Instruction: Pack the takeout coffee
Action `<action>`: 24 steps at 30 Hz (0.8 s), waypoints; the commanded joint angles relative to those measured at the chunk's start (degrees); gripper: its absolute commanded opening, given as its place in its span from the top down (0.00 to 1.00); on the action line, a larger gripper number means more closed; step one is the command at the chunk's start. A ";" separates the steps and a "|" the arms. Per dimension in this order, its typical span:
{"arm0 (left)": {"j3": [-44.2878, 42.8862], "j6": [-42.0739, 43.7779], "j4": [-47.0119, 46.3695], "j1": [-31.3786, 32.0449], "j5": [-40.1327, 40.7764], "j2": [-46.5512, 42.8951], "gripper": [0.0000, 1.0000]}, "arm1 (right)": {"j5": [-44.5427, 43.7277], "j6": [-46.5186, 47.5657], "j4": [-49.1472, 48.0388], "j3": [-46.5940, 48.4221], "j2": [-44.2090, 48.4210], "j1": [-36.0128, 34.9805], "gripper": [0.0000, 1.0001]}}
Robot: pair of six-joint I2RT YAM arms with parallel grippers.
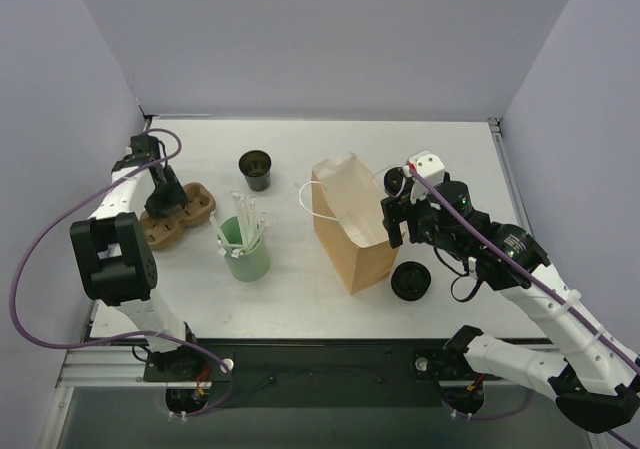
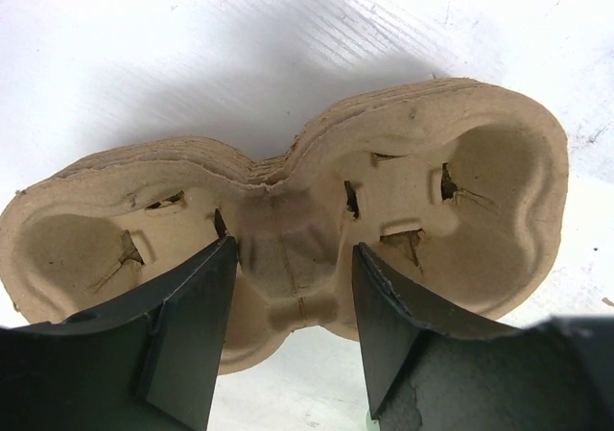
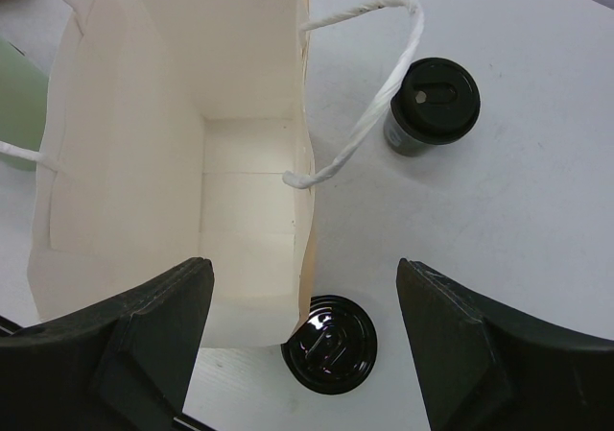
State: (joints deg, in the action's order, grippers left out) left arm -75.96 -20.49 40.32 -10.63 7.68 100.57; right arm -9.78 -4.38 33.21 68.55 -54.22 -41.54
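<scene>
Far left, left gripper (image 2: 293, 249) fingers part-spread astride cardboard cup carrier (image 2: 480, 162) middle, grip unclear. Right gripper (image 3: 304, 277) gapes wide over paper bag (image 3: 125, 143) right rim.

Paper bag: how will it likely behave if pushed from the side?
The paper bag stands open and looks empty inside, so it is probably light and apt to slide or tip. Its thin walls would likely flex rather than resist.

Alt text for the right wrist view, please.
An open paper bag, white and empty inside, stands under the right hand, whose fingers are spread. A lidded black cup stands to the bag's right; a flat black lid lies by its near corner.
</scene>
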 commanded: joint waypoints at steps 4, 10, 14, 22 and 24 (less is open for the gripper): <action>-2.08 -0.51 0.55 0.17 1.37 1.11 0.38 | -1.91 0.60 -0.60 0.35 0.07 0.49 0.21; -2.43 -0.51 0.73 0.17 1.37 1.29 0.43 | -2.35 0.69 -0.52 0.18 0.51 0.41 0.21; -3.40 -0.34 1.34 0.35 1.81 0.24 0.46 | -2.44 0.69 -0.52 0.26 0.43 0.49 0.21; -6.21 0.45 4.07 0.61 3.74 -1.08 0.47 | -2.61 0.52 -0.43 -0.26 0.60 0.49 0.21; -5.95 0.45 4.33 0.79 3.83 -0.99 0.47 | -2.79 0.69 -0.52 -0.26 0.60 0.41 0.21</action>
State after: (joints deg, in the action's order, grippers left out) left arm -79.68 -20.38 43.53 -10.15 10.26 101.43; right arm -10.41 -4.36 33.21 68.55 -54.22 -41.54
